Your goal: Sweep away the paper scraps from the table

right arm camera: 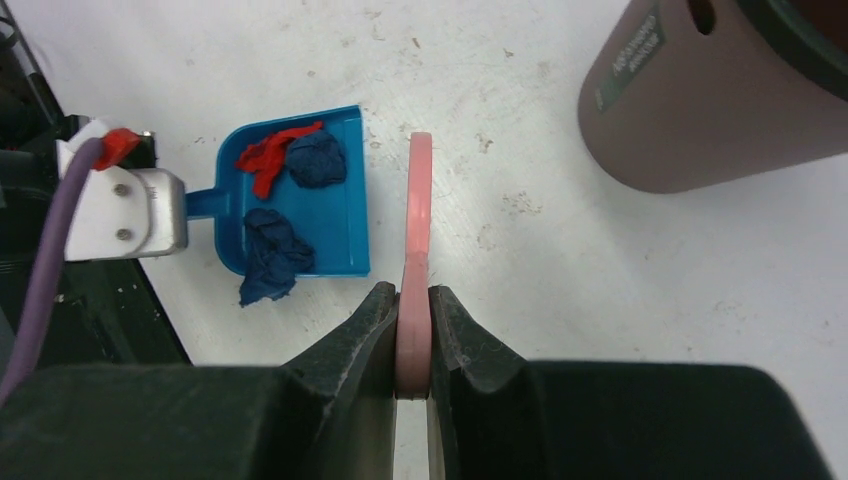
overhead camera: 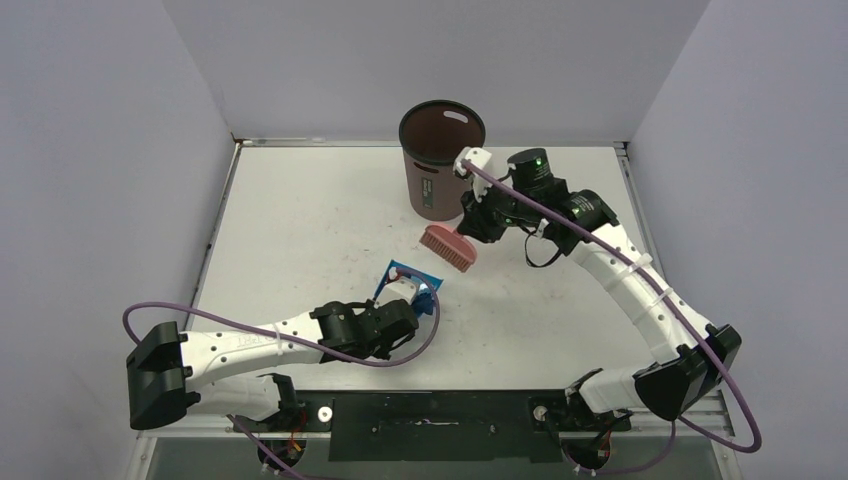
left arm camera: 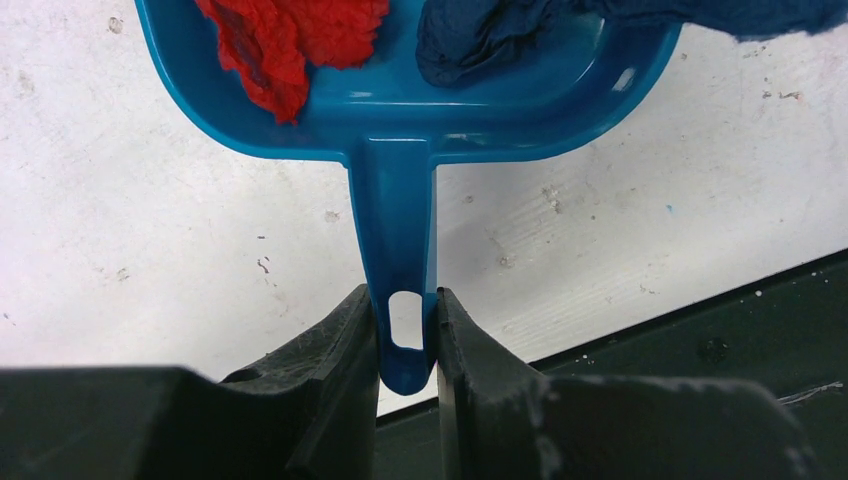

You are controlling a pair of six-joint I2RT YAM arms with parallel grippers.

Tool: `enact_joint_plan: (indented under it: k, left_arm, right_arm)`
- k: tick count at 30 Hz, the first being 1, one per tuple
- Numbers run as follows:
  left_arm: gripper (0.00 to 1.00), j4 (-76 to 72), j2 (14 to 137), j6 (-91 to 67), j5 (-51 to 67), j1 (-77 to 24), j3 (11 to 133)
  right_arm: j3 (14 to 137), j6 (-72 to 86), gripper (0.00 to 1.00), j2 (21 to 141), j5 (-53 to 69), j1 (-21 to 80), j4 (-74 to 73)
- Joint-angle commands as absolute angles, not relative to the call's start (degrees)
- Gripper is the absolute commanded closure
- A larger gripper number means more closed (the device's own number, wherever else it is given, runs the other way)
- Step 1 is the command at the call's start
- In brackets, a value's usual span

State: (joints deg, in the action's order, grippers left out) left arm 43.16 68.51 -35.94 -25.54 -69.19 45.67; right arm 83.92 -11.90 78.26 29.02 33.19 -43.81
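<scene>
1. Nearest the lens: the left gripper (left arm camera: 405,350) is pinched on the tail of the dustpan (left arm camera: 400,120) handle, one finger on each side of the hang slot. That's a narrow bite on slick plastic, far out from the load.
2. The right gripper (right arm camera: 412,335) is clamped on the flat pink grip of the hand brush (right arm camera: 418,200), seen edge-on. The brush sits between the pan and the bin (overhead camera: 440,160). Its bristles are well clear of the table (overhead camera: 300,220).
3. All the paper scraps (right arm camera: 316,160) I can see lie in the pan: one red wad (left arm camera: 290,40) and two navy ones. I see none loose on the white top. The lower navy wad (right arm camera: 268,258) hangs over the pan's side wall.
4. My read: collecting is done and the dump into the bin is the step in hand.
5. How I'd run it:
   - Swing the brush clear first.
   - Lift the pan slowly, lip slightly up, so the wads slide toward the back wall.
   - No wrist roll, since that pinch could pivot.
   - Bring the lip over the bin's opening before tipping.
   - Watch the overhanging wad; it's likely the first to drop.
6. Materials:
   - Pan: glossy moulded blue plastic, shallow, with a rounded back wall. Probably low friction.
   - Scraps: crumpled, tissue-like paper, probably very light.
   - Bin: matt brown cylinder, open top, darker rim.
   - Table: white, scuffed and speckled.
</scene>
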Motion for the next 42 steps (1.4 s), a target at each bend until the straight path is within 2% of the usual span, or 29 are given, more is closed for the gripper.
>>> enact_joint_plan:
  k: [1,5,11,19,29,42]
  left_arm:
    - [1.0,41.3,68.0,-36.5,-27.2,-69.4,46.4]
    - [1.0,41.1,67.7,-36.9,-27.1,-69.5,46.7]
    - [1.0,41.9,68.1,-36.3,-27.3,-69.5,48.4]
    - [1.0,42.7,71.2,-32.3,-28.2,-69.4,53.5]
    - [1.0,41.6,79.4,-23.9,-24.3,-64.9,66.4]
    - [1.0,48.8,94.9,-11.8,-24.8,-57.5,96.7]
  right_arm:
    - [84.5,-12.2,0.95,76.0,30.7,27.6,-40.9]
    - [82.1,-10.8,0.95,74.2,36.9,18.3,-39.9]
    - [72.1,-10.5,0.95,70.8,43.5,3.5,-37.7]
    - [59.0,-6.5,0.95,70.3,53.1,-10.0,-30.3]
    - [48.2,-0.6,0.95,70.3,56.3,-11.2,-19.0]
    - [46.1,0.8,0.95,68.7,55.4,-11.2,-16.3]
